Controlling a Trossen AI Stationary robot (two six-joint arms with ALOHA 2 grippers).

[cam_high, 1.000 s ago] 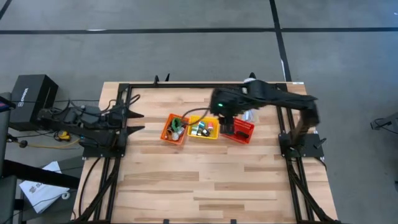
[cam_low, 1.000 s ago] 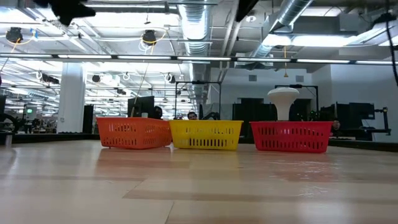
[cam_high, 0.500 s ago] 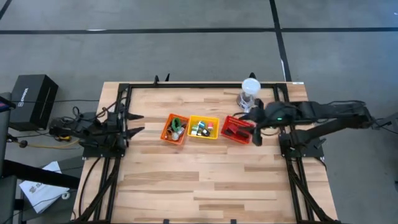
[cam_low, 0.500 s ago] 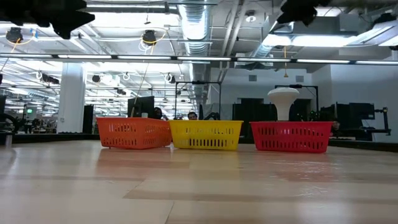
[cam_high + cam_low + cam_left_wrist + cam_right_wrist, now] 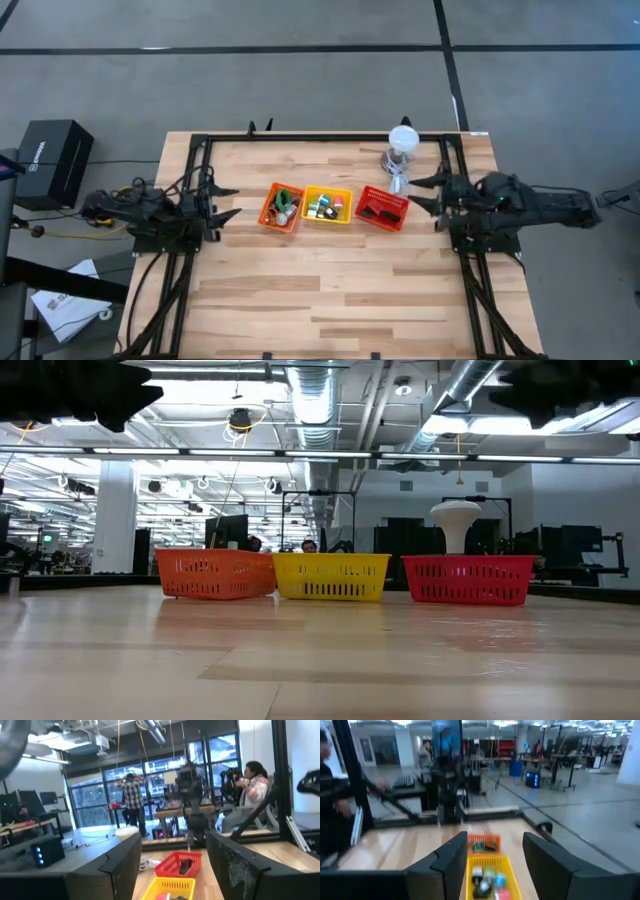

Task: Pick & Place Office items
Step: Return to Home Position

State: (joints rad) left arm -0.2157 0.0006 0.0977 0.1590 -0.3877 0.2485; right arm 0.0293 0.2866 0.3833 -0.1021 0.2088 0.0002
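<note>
Starting far left: black box (image 5: 45,160) on the floor, off the worktop (image 5: 330,290). Left tool (image 5: 228,201) hangs over the worktop's left rail, tips pointing twd the baskets, fingers spread wide, nothing in them.

Three mesh baskets sit in a row mid-worktop, side by side, between the two tools.
- Orange basket (image 5: 268,212): green ring (image 5: 285,197) lying inside.
- Yellow basket (image 5: 327,190): cluster of small coloured pieces (image 5: 322,208), green, pink, blue, black.
- Red basket (image 5: 398,203): turned a bit askew, black pieces (image 5: 370,212) in it.

Lamp w/ white top (image 5: 402,140) stands just behind the red basket's right end, near the right tool. Right tool (image 5: 420,192) sits by the right rail, tips facing the red basket, fingers wide apart, empty.

Low view: both arms are up at the top corners, well above the baskets, and the lamp's top pokes over the red basket.

Left wrist view, room beyond: standing person in a plaid shirt (image 5: 132,795), then a seated person (image 5: 250,782) further right.
</note>
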